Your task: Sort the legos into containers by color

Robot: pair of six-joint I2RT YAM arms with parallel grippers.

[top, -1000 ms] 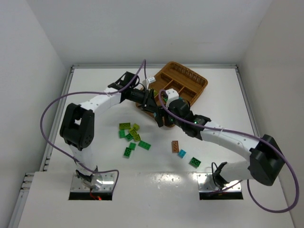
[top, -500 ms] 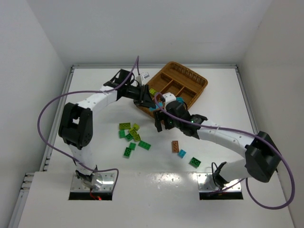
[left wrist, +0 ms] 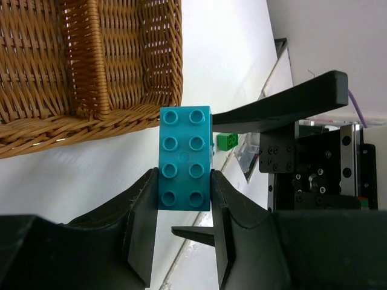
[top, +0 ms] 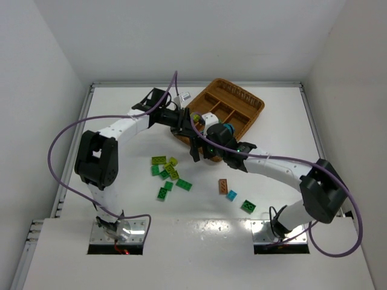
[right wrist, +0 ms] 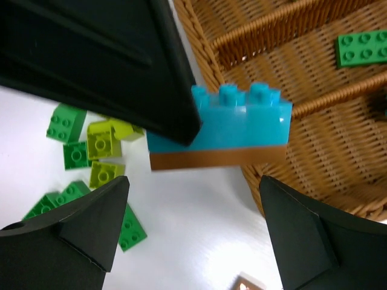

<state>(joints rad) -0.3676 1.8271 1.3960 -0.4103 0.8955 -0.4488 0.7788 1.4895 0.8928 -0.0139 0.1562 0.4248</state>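
Observation:
My left gripper (left wrist: 184,181) is shut on a cyan lego (left wrist: 184,158), held just off the near corner of the wicker tray (left wrist: 91,72). In the right wrist view that cyan lego (right wrist: 242,118) has a thin brown lego (right wrist: 217,158) stuck under it, and the left finger (right wrist: 121,60) covers part of it. My right gripper (right wrist: 193,199) stands open just below this pair, touching nothing. From above, the left gripper (top: 192,124) and right gripper (top: 199,148) are close together by the tray (top: 242,103). A green lego (right wrist: 363,47) lies in one compartment.
Loose green and lime legos (top: 166,172) lie left of centre on the white table. A brown lego (top: 224,185), a cyan one (top: 231,194) and a green one (top: 248,206) lie nearer the right arm's base. White walls ring the table.
The right gripper has opened wide and drawn a little away from the cyan lego. The left gripper has kept hold of that lego near the tray's near corner.

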